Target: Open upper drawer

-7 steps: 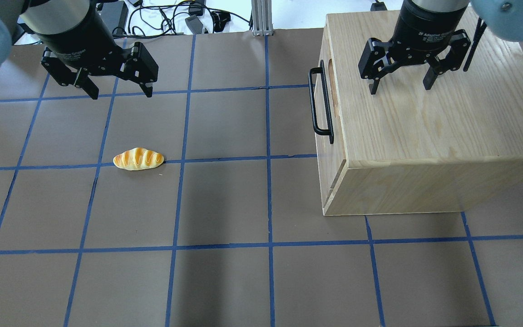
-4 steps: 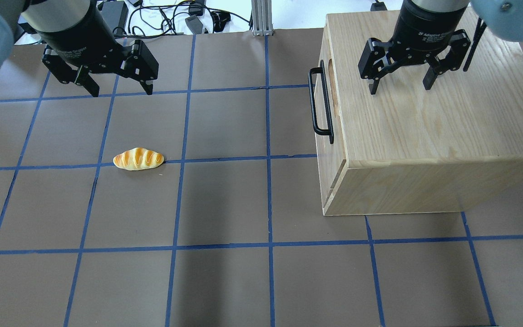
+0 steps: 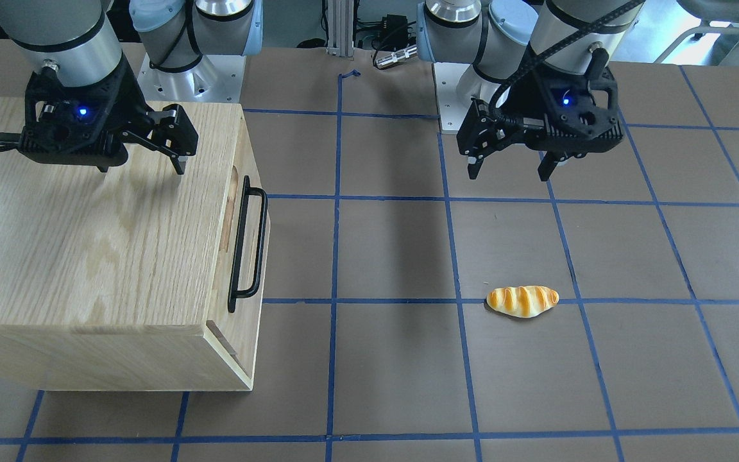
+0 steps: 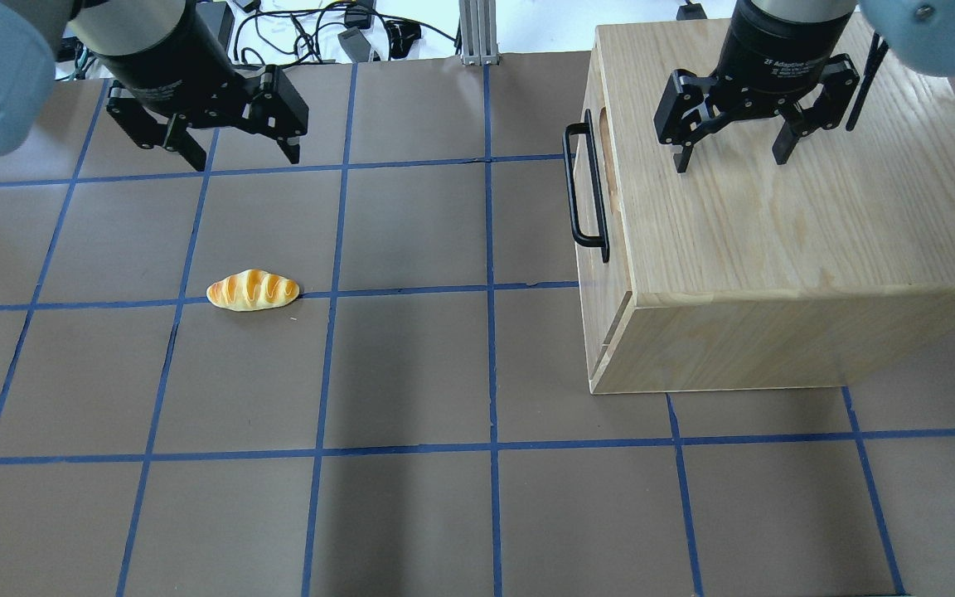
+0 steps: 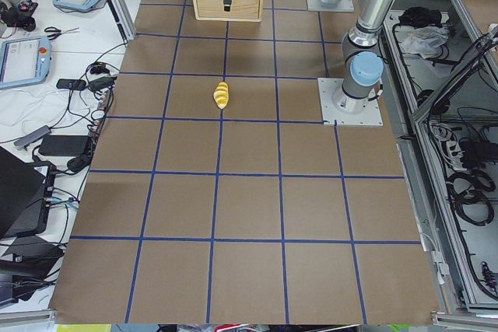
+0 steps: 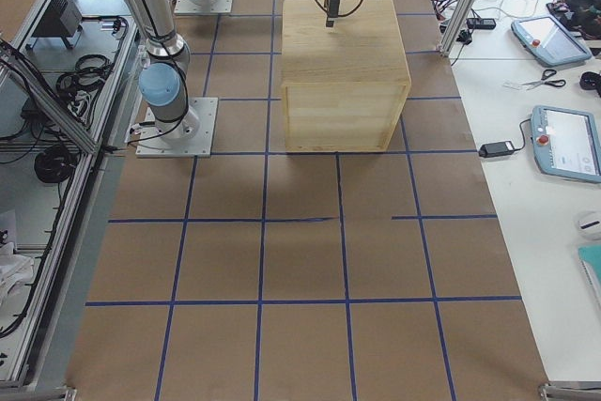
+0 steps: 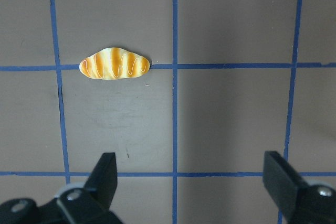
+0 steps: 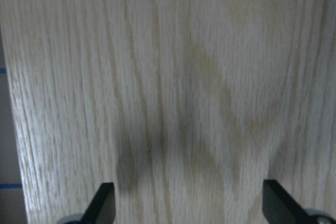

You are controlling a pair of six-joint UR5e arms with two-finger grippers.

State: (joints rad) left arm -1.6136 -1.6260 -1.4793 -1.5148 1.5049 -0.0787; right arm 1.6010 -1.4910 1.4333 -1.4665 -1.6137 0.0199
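The upper drawer (image 4: 614,274) sits shut in the left-facing front of the oak cabinet (image 4: 776,224). Its long black bar handle (image 4: 584,186) stands off the front, and also shows in the front-facing view (image 3: 246,244). My right gripper (image 4: 730,162) hangs open and empty just above the cabinet top, behind the handle side; its wrist view (image 8: 189,203) shows only wood grain. My left gripper (image 4: 245,157) is open and empty above the table at the far left, well away from the handle (image 3: 509,173).
A striped bread roll (image 4: 253,290) lies on the brown table left of centre, below my left gripper, and shows in the left wrist view (image 7: 114,65). Blue tape lines grid the table. Cables lie beyond the far edge (image 4: 312,33).
My left gripper has moved to the right in the overhead view, toward the table's middle, still open. The right gripper, drawer and roll have not moved.
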